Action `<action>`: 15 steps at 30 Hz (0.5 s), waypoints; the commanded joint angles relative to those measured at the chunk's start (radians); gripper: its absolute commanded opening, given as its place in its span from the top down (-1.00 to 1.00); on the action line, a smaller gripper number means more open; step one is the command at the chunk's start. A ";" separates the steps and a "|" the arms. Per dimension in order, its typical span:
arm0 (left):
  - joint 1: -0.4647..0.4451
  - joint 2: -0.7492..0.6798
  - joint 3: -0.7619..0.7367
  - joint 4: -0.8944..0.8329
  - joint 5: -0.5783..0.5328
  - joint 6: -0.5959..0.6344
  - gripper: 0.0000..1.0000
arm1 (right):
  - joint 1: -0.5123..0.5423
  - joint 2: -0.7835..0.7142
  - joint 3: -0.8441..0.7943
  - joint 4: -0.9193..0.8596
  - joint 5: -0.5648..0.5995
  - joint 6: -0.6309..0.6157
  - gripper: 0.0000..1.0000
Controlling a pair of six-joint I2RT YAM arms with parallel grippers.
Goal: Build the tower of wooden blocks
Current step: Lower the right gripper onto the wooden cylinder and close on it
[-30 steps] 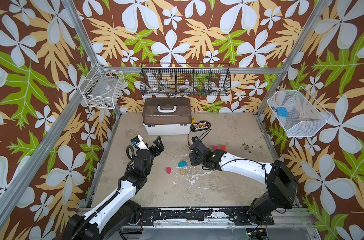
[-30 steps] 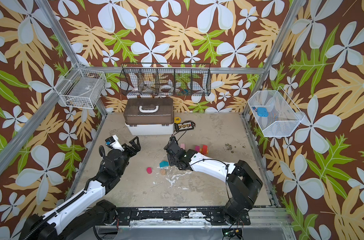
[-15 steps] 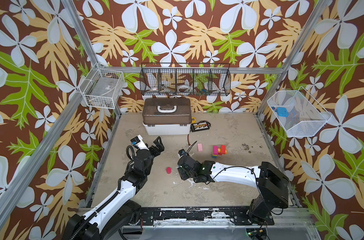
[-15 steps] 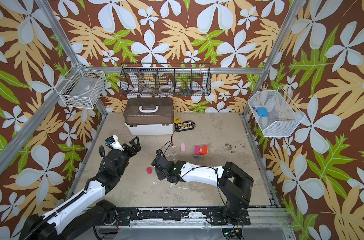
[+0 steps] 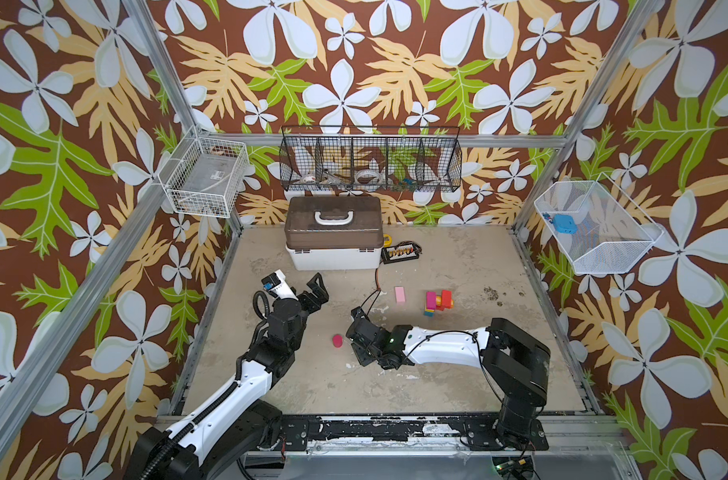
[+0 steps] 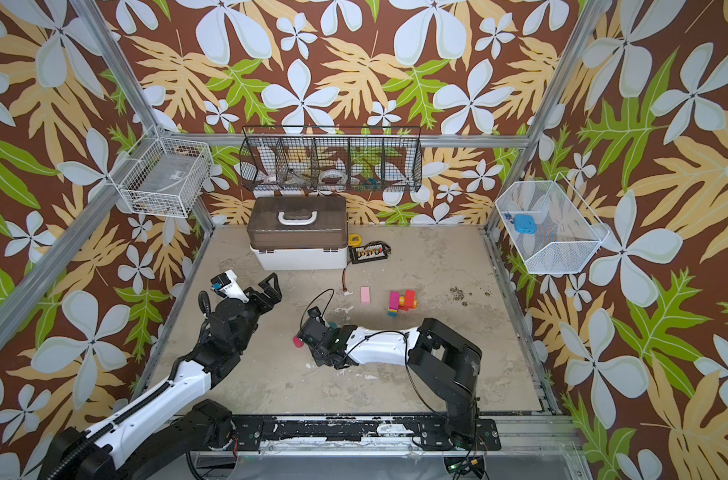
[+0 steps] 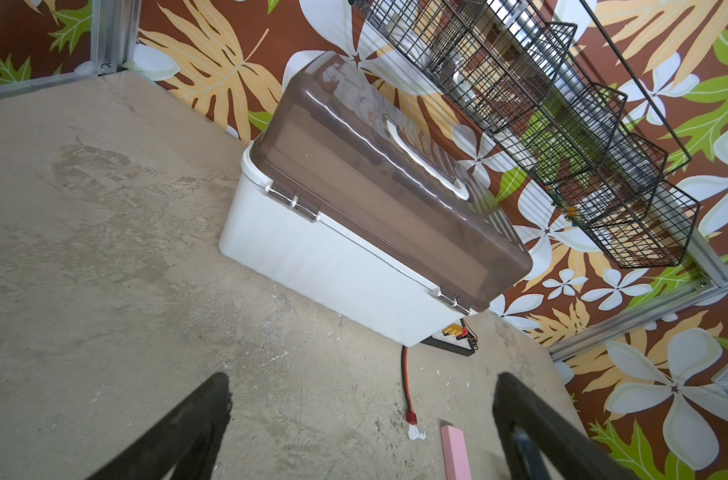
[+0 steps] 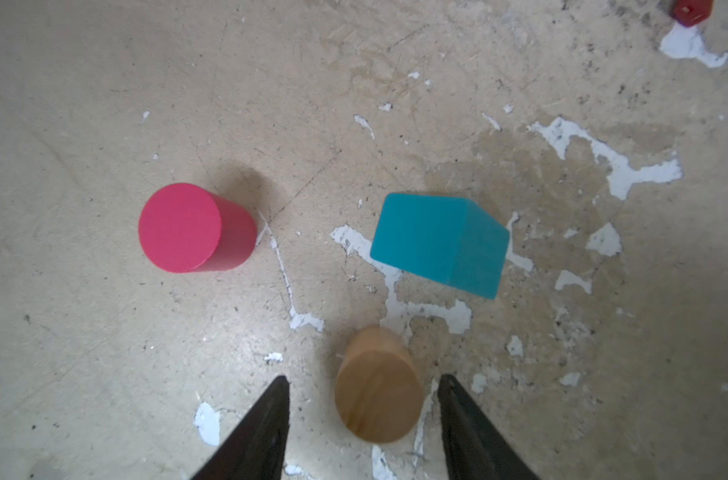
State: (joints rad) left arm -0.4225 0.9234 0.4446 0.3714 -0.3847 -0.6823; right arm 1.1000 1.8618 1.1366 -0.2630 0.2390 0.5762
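Observation:
My right gripper (image 8: 363, 379) points down at the floor, open, its jaws on either side of an upright tan cylinder (image 8: 379, 386) with a gap on each side. Beyond it a teal roof piece (image 8: 441, 243) and a crimson cylinder (image 8: 192, 228) stand apart from each other. In both top views this gripper (image 5: 356, 338) covers the tan and most of the teal; the crimson cylinder (image 5: 336, 340) shows beside it. The tower (image 5: 437, 301) of magenta, red, yellow and blue blocks stands farther back right, a pink bar (image 5: 400, 294) lying beside it. My left gripper (image 5: 314, 291) hovers open and empty.
A brown-lidded white toolbox (image 5: 333, 237) stands at the back, with a black-and-orange board (image 5: 402, 252) beside it and a red wire (image 5: 377, 282) trailing forward. Wire baskets (image 5: 370, 160) hang on the walls. The left wrist view shows the toolbox (image 7: 354, 257) and pink bar (image 7: 456, 453).
My right arm has swung left and back toward me, away from the tower, and now sits over the teal and tan blocks. The left arm has not moved.

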 commanded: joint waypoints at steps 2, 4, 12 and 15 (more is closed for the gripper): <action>0.001 -0.002 0.006 0.004 -0.008 -0.006 -1.00 | 0.000 0.019 0.009 -0.002 0.017 0.007 -0.14; 0.001 -0.002 0.005 0.006 -0.010 -0.003 -0.99 | -0.001 0.022 0.011 -0.003 0.020 0.004 -0.13; 0.001 0.008 0.008 0.007 -0.006 -0.005 -1.00 | -0.020 0.040 0.014 0.006 0.016 0.002 0.03; 0.001 0.009 0.007 0.008 -0.001 -0.004 -0.99 | -0.028 0.044 0.015 0.010 0.013 0.005 0.03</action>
State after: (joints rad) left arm -0.4225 0.9310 0.4446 0.3714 -0.3843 -0.6823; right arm 1.0767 1.9018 1.1469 -0.2615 0.2413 0.5755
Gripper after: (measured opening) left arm 0.997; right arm 0.488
